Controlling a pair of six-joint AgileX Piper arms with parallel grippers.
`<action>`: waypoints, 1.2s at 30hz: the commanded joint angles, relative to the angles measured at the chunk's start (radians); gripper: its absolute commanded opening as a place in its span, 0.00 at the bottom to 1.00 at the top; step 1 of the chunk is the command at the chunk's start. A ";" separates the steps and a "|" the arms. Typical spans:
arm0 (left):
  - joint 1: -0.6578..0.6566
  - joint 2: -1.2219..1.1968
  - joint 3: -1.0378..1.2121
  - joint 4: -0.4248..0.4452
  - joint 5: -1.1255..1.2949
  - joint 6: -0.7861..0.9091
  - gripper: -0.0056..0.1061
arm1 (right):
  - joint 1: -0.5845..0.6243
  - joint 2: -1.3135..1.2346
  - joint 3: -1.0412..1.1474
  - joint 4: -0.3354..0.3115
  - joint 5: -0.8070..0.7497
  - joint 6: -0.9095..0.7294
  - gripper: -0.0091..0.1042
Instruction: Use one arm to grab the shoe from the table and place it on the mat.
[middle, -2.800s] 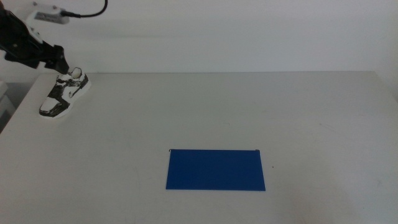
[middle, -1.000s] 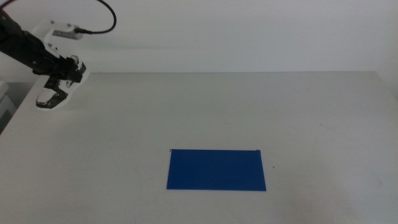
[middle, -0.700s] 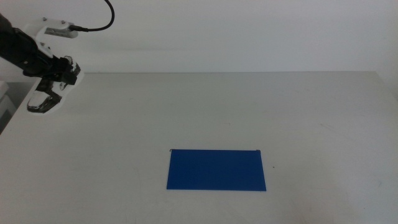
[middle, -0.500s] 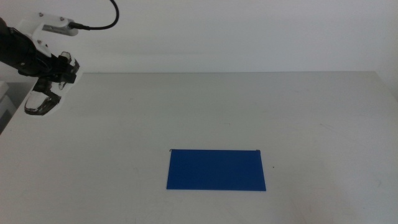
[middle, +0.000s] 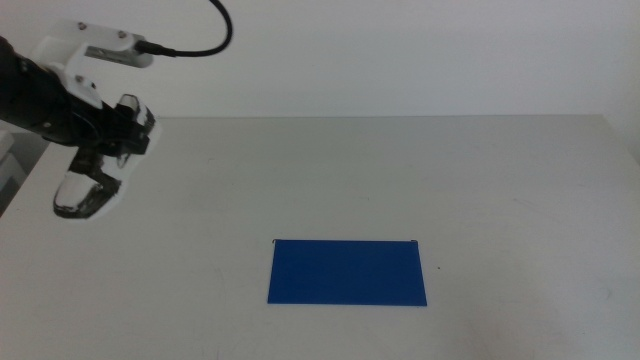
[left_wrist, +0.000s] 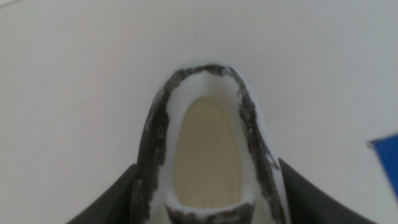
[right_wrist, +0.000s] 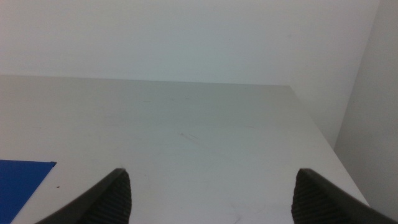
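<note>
Left gripper (middle: 118, 142) at far left, fingers clamped on the shoe (middle: 90, 185), which hangs toe-down above the desk (middle: 420, 180); grip point partly hidden by the arm. Mat (middle: 347, 272) lies well apart, centre-near. Right gripper (right_wrist: 211, 193) waits, fingers wide, tips in view.
</note>
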 joint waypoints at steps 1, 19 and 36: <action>-0.039 -0.084 -0.003 0.018 -0.034 -0.077 0.04 | -0.005 -0.020 -0.010 -0.008 -0.079 -0.013 0.67; -0.446 -0.077 -0.006 0.288 -0.047 -0.484 0.04 | -0.005 -0.020 -0.010 -0.008 -0.079 -0.013 0.67; -0.647 0.170 -0.312 0.284 0.086 -0.430 0.04 | -0.005 -0.020 -0.010 -0.008 -0.079 -0.013 0.67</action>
